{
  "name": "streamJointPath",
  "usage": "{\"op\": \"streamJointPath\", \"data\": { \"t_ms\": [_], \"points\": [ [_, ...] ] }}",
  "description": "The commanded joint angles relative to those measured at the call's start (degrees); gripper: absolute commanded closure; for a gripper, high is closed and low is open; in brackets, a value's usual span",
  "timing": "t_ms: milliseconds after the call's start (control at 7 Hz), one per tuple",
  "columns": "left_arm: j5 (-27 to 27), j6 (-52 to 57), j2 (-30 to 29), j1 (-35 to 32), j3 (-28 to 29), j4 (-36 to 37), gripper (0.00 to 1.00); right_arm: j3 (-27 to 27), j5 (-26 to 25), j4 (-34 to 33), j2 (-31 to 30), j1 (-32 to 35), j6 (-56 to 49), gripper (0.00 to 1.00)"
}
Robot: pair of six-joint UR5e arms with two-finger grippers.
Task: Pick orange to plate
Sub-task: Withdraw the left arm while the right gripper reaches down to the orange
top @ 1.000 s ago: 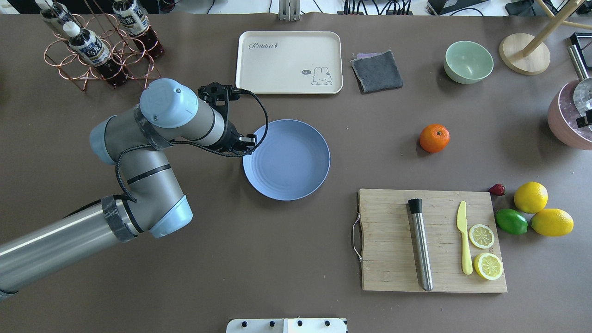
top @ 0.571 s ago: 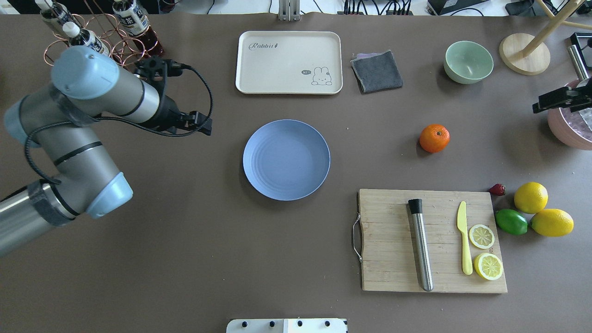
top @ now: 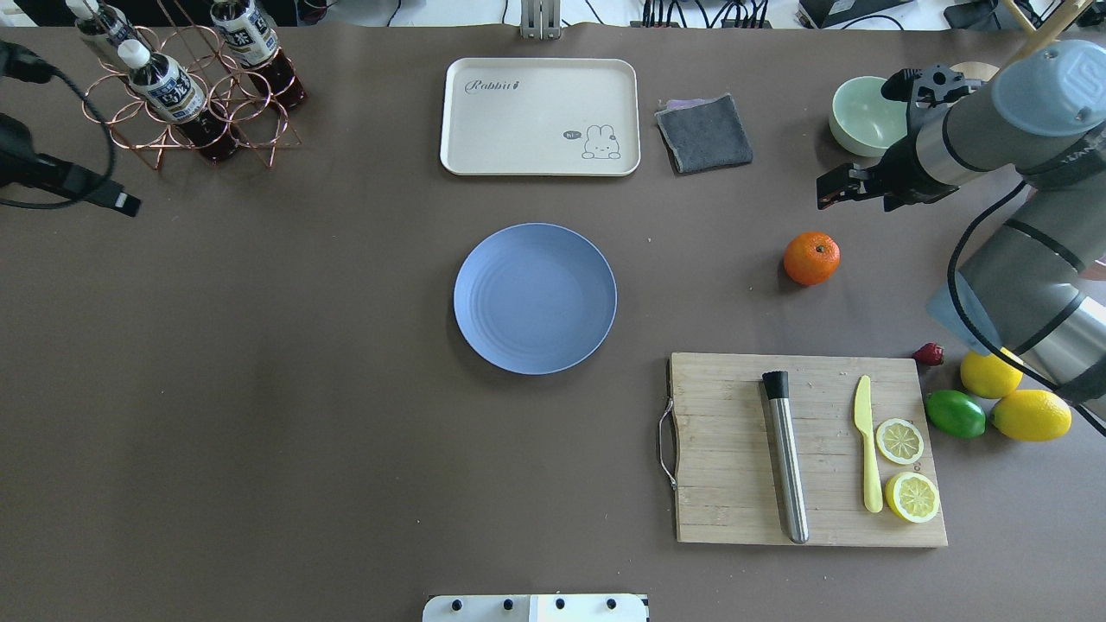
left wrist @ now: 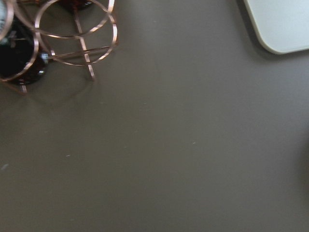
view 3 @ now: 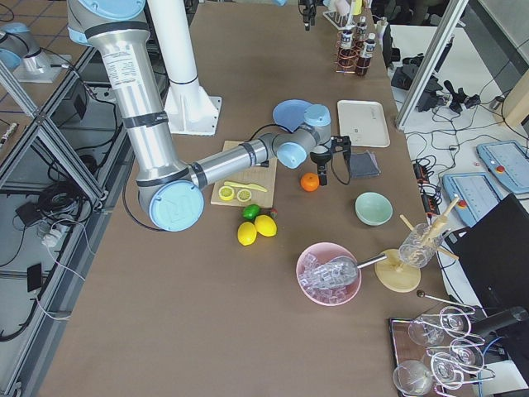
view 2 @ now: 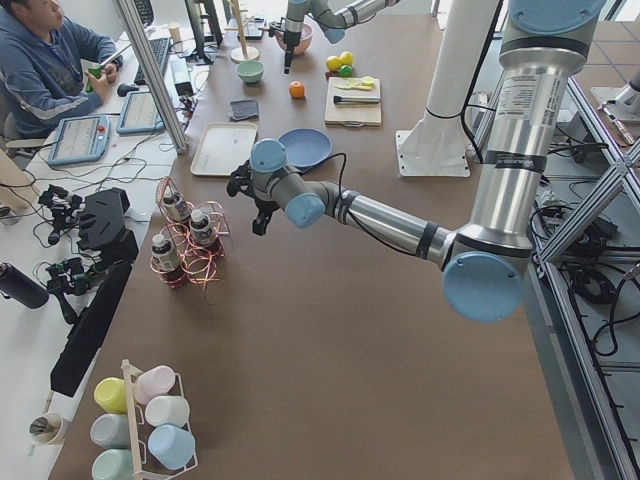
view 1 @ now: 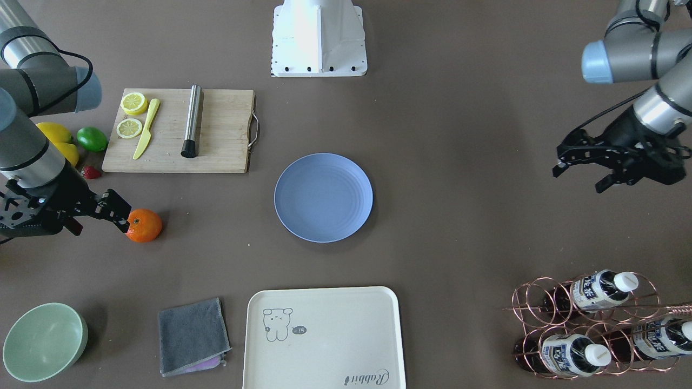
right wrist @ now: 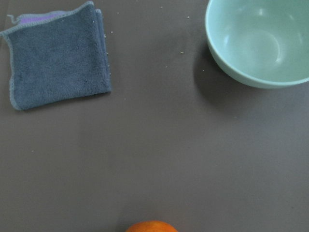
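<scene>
Right claw (top: 831, 192) newly near orange (top: 811, 258)

1. The orange (top: 811, 258) is a small, round, bright-orange fruit with a tiny green stem dot facing upward. It sits whole on the bare table (top: 346, 449), in the half on the robot's right. It is about midway between the near and far edges and well short of the right edge.
2. The plate (top: 535, 298) is round, flat and blue-grey, with faint concentric rings. It lies right way up, its face bare, near the table's centre, well apart from the orange.
</scene>
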Motion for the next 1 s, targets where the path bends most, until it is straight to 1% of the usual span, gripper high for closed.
{"op": "streamJointPath", "data": {
  "t_ms": [0,143,286,429,714,857],
  "points": [
    [-5.76,21.1,8.65,-14.29,3.56,0.93,0.01,-1.1,-0.3,-0.05,1.7,-1.89,0.44,0.0],
    [-4.38,23.32,10.52,-17.12,5.74,3.2,0.01,-1.88,-0.3,0.04,1.8,-2.68,0.01,0.0],
    [-1.67,25.69,11.32,-16.28,7.33,7.22,0.01,-2.85,-0.48,0.04,1.71,-3.82,-0.17,0.0],
    [0.19,26.32,8.37,-16.36,7.26,18.92,0.01,-3.47,-1.17,0.12,1.45,-4.35,-0.26,0.0],
    [0.21,26.33,8.34,-16.53,6.82,19.92,0.01,-3.65,-1.36,0.04,1.09,-5.67,-0.35,0.0],
    [0.12,26.33,8.34,-16.53,6.73,20.01,0.01,-3.82,-2.23,-0.05,1.09,-6.81,-0.35,0.0]
  ]
}}
